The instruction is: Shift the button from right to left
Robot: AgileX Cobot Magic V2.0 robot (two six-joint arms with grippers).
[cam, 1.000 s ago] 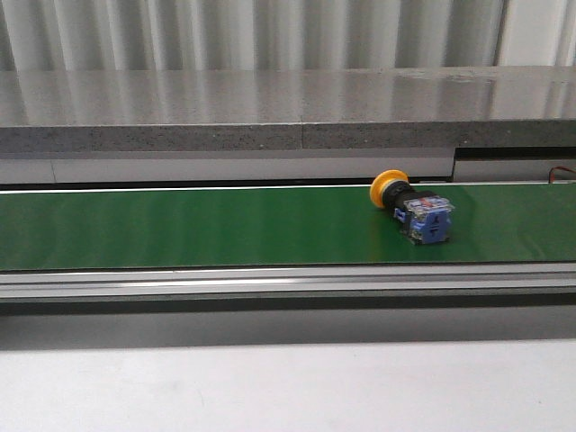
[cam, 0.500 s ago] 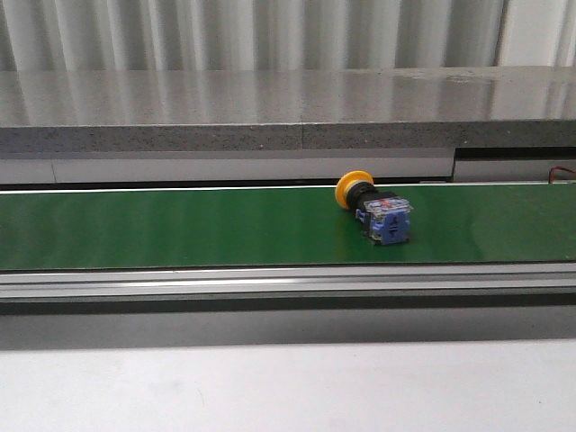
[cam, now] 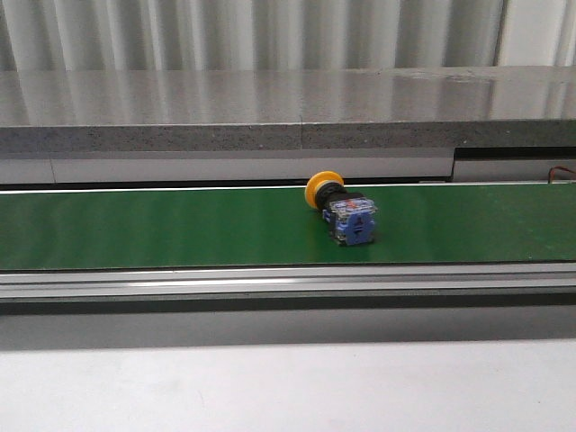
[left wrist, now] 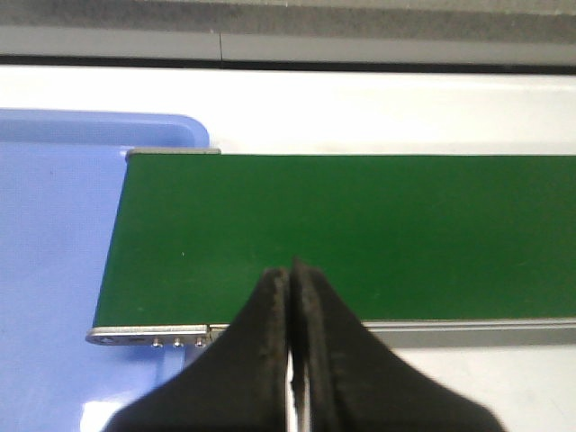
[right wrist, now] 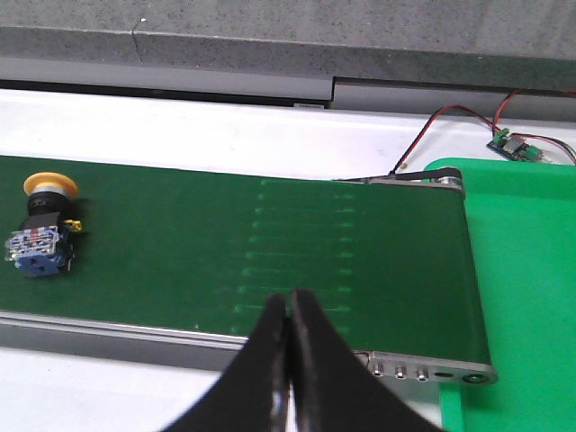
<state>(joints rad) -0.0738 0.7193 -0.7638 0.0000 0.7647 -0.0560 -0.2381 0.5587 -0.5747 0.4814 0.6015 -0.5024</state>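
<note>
"Is the button at the left end yet?"

"No. The left gripper [left wrist: 291, 360] is moving over the left end of the green belt [cam: 162, 225], by the blue tray [left wrist: 54, 270]. Its jaws are pressed together, holding nothing."

"So where's the button?"

"The button [cam: 340, 209] lies on its side a bit right of the belt's middle, near the back edge. Nothing touches it."

"And the right gripper?"

"The right gripper [right wrist: 289, 360] hangs over the right end, jaws together too, empty. About half the trip looks left."

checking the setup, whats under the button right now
The button lies on its side on the green belt, yellow head away from the camera. The belt surface directly beneath it is covered.
</note>
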